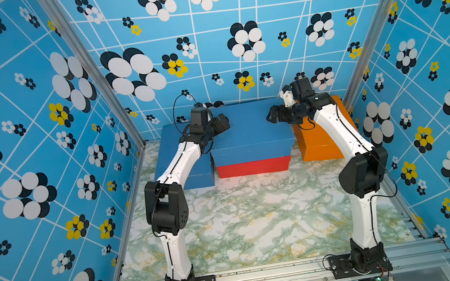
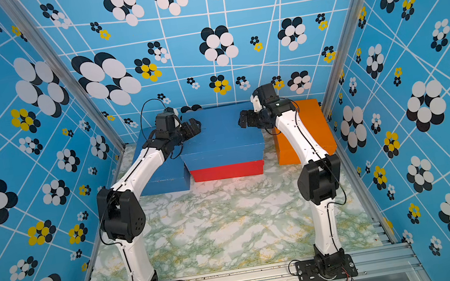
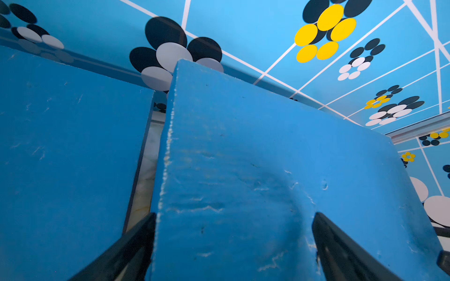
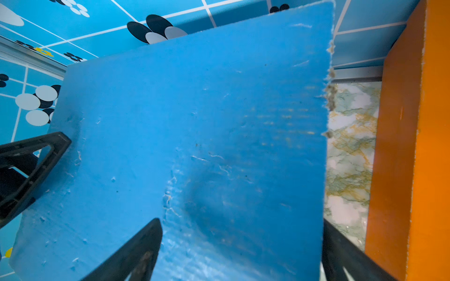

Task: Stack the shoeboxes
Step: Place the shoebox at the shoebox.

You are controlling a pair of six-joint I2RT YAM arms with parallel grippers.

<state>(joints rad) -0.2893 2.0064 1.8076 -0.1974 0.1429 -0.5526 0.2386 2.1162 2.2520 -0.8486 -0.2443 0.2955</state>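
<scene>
In both top views a blue shoebox (image 1: pixel 250 131) (image 2: pixel 222 138) lies on a red shoebox (image 1: pixel 254 167) (image 2: pixel 228 171) at the back centre. A second blue shoebox (image 1: pixel 166 144) (image 2: pixel 163 183) rests on the table to their left. An orange shoebox (image 1: pixel 321 147) (image 2: pixel 316 123) stands to their right. My left gripper (image 1: pixel 222 123) (image 3: pixel 233 243) is open astride the stacked blue shoebox's (image 3: pixel 243 158) left edge. My right gripper (image 1: pixel 271 115) (image 4: pixel 241 243) is open at that shoebox's (image 4: pixel 194 121) right edge. Neither holds anything.
The marble tabletop (image 1: pixel 255 222) stretches from the boxes to the front rail. Patterned walls (image 1: pixel 35 146) close in the back and both sides, near the outer boxes. A narrow strip of table shows between the stack and the orange box (image 4: pixel 414 146).
</scene>
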